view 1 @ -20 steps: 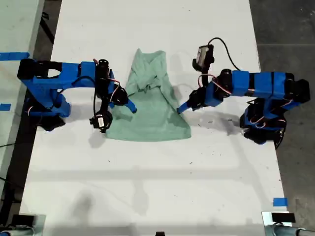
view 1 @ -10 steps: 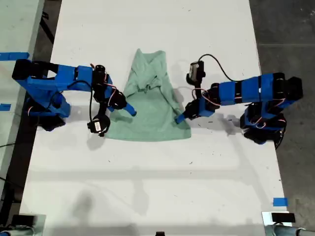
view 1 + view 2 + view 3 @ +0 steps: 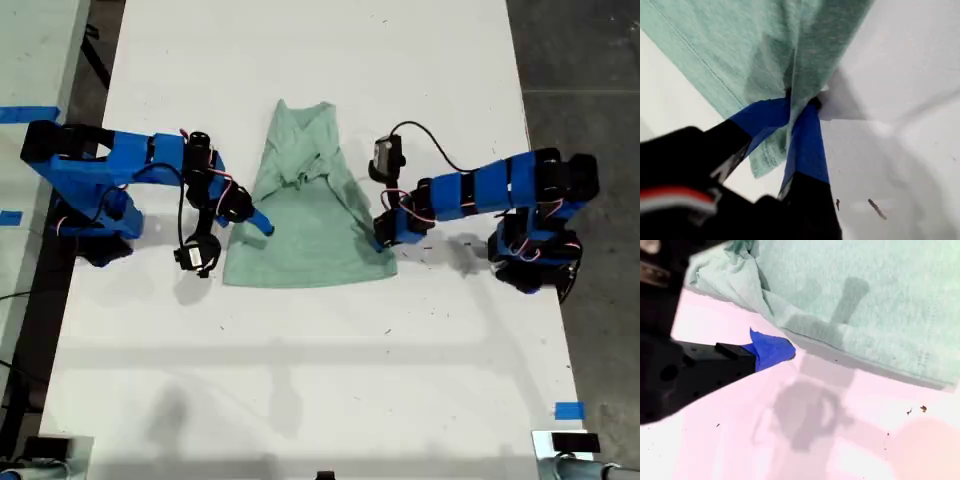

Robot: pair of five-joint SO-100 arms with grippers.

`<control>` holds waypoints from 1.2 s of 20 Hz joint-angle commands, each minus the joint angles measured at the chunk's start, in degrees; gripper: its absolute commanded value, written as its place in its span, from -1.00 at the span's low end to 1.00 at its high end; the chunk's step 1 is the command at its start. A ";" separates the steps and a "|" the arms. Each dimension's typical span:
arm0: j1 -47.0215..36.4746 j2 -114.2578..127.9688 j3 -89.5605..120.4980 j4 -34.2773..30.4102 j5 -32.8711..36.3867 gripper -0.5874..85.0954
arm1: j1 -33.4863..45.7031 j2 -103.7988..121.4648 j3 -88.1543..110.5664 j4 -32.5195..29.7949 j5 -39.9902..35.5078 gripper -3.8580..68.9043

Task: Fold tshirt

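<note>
Pinching the pale mint-green cloth tshirt [image 3: 765, 55] hem, my first gripper [image 3: 799, 102] was clamped; my second gripper held nothing; an even lift was advised.

Overhead exterior view; both close wrist views sharing the tshirt [image 3: 305, 205] edge.

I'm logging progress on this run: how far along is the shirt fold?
Early. Done: the tshirt lies on the table with its upper part bunched narrow toward the middle, untidily. In hand: my first gripper is shut on an edge of the cloth, while my second gripper sits beside the shirt, holding nothing. Left: the wide lower part lies flat and unfolded.
</note>
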 commanded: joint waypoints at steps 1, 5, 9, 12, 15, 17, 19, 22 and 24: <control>0.09 3.25 -0.35 -0.53 -0.35 -0.23 | -0.35 -0.35 -1.23 -0.18 -1.32 -0.94; 0.09 3.25 -0.18 -0.70 -0.35 -0.22 | -0.44 -0.18 -9.23 12.57 -1.93 -0.94; 0.09 3.34 0.09 -1.41 -0.26 -0.22 | -4.04 -6.24 -33.75 27.86 1.41 -0.95; 0.18 3.52 0.09 -1.41 -0.26 -0.23 | -5.80 -14.06 -46.14 27.77 4.48 -0.95; 0.44 3.60 0.09 -1.41 -0.35 -0.23 | -6.50 -20.30 -51.33 21.09 7.73 -0.95; 0.53 3.52 0.09 -1.49 -0.35 -0.23 | -6.24 -24.43 -52.12 16.79 10.02 -0.95; 0.70 3.52 0.09 -1.58 -0.35 -0.23 | -5.80 -28.30 -51.42 12.92 11.43 -0.97; 0.79 3.34 0.09 -1.58 -0.44 -0.23 | -5.36 -33.13 -50.36 7.12 12.22 -0.95; 0.97 3.34 0.09 -1.41 -0.53 -0.23 | -4.66 -35.16 -50.27 5.89 13.18 -0.45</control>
